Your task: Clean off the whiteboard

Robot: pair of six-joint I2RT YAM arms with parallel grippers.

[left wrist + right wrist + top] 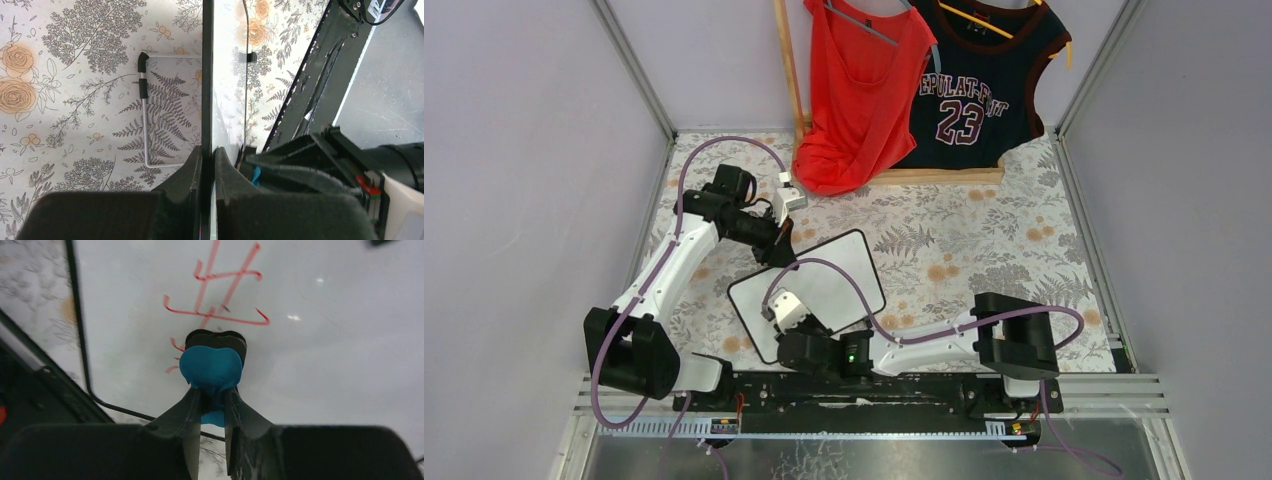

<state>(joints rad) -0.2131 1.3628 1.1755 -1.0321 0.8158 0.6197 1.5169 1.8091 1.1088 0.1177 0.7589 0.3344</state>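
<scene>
Presently, item: whiteboard [834, 275], white with a thin black frame, held up askew over the floral cloth [984, 240] mid-table, between the two arms. Left gripper [207, 156]: jaws pressed onto the board's far-left frame edge, one finger on each face, steadying it; a wire stand [144, 115] shows on the cloth just beside that edge. Right gripper [212, 402]: jaws pinching a blue eraser [212, 365], its dark pad against the white surface, just below the red strokes [220, 302]. Step in hand, by judgement: wiping. Recommended handling: pad flat and lightly pressed; sweep up through the large character, then back over the small marks at the pad's left; overlap the passes; left clamp firm, so the board neither slides nor pivots under the stroke.
</scene>
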